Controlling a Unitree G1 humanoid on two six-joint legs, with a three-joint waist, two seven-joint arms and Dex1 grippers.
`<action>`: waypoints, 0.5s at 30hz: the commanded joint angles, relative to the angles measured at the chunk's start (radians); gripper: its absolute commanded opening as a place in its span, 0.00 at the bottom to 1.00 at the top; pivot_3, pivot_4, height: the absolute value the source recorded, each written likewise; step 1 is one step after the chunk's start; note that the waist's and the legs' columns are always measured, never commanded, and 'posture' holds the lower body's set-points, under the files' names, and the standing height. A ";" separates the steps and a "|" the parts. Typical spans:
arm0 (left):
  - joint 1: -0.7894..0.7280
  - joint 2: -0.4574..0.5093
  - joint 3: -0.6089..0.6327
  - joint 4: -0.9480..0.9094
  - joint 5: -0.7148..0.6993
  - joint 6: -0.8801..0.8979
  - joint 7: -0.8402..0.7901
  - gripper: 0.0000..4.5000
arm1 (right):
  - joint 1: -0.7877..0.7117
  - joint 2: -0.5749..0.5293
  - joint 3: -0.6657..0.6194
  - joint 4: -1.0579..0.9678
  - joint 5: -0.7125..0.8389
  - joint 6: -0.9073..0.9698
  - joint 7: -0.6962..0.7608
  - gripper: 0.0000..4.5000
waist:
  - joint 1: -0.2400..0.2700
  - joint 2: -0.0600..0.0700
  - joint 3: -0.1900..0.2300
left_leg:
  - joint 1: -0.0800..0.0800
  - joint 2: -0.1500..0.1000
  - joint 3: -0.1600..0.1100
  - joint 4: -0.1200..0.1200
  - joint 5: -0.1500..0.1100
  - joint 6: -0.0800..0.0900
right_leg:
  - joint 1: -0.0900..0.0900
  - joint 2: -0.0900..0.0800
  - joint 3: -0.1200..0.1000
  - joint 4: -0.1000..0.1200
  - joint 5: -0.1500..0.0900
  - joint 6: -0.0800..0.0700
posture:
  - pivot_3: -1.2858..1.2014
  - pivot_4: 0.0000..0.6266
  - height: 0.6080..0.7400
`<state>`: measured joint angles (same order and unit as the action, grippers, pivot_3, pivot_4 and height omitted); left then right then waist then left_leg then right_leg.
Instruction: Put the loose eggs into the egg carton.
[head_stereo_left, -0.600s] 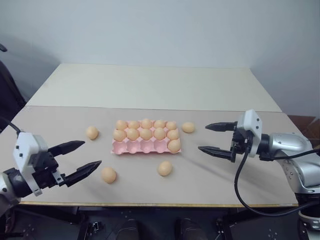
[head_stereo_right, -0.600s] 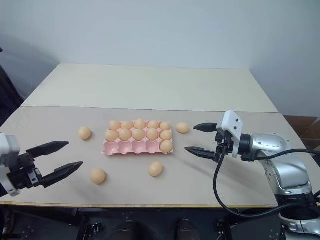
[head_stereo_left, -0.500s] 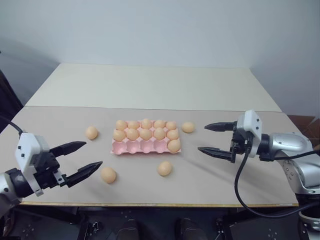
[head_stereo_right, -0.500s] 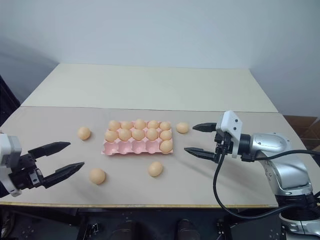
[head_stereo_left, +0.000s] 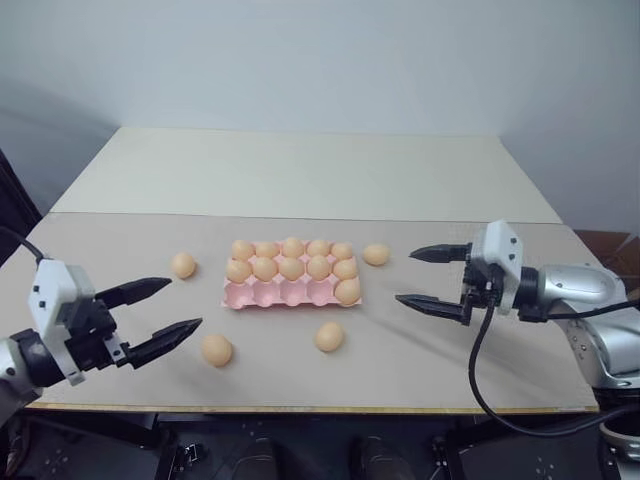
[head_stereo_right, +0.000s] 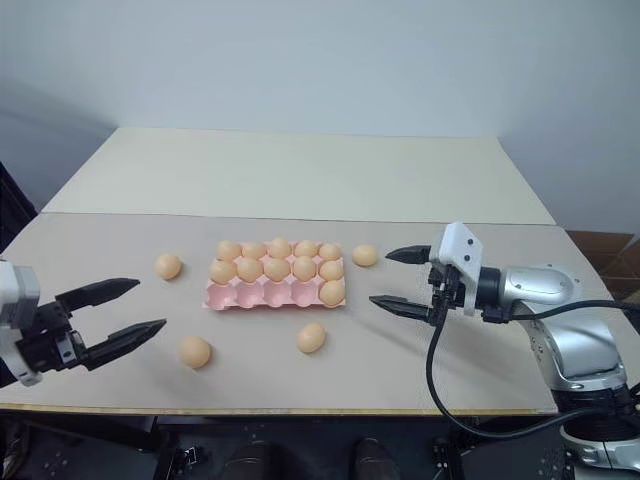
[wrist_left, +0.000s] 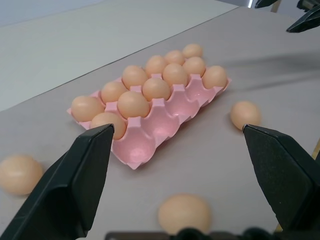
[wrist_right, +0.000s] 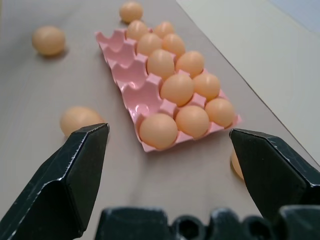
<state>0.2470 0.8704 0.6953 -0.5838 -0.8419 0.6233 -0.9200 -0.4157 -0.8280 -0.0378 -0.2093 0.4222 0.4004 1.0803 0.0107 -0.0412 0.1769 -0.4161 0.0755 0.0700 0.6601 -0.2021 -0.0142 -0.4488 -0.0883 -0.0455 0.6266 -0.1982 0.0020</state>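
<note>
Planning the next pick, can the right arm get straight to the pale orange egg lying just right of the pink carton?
Probably yes: that pale orange egg lies on bare table between the open right pincer and the pink carton, with nothing between.

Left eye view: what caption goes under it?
Open grippers flank a pink carton with four loose eggs nearby.

left gripper (head_stereo_left: 147, 312) nearly still by the table's near left corner — height about the same
</note>
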 joint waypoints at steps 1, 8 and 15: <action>-0.009 0.007 -0.010 -0.006 -0.002 -0.018 -0.014 0.99 | -0.071 -0.013 0.048 0.101 -0.096 -0.095 0.018 1.00 | -0.002 0.000 0.000 | 0.000 0.000 0.000 0.000 0.000 0.000 | 0.000 0.000 0.000 0.000 0.000 0.000 | 0.52 0.24 1.00; -0.059 0.025 -0.057 0.033 0.006 -0.025 -0.030 0.99 | -0.355 0.128 0.224 0.549 -0.342 -0.371 -0.019 1.00 | -0.015 0.000 0.000 | 0.000 0.000 0.001 0.000 0.000 0.001 | -0.002 0.002 0.002 0.002 0.000 0.000 | 0.52 0.24 1.00; -0.098 0.024 -0.088 0.045 0.018 -0.029 -0.031 0.99 | -0.629 0.305 0.321 1.079 -0.523 -0.614 -0.108 1.00 | -0.029 0.000 0.000 | -0.002 0.001 0.001 0.000 0.000 0.001 | -0.005 0.003 0.004 0.003 0.004 0.004 | 0.52 0.24 1.00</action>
<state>0.1546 0.8876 0.5984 -0.5321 -0.8252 0.6134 -0.9453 -1.0087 -0.5261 0.2841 0.8039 -0.0731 -0.1507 0.9911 -0.0180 -0.0412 0.1769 -0.4200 0.0761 0.0712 0.6595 -0.2016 -0.0135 -0.4549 -0.0851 -0.0419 0.6293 -0.1940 0.0065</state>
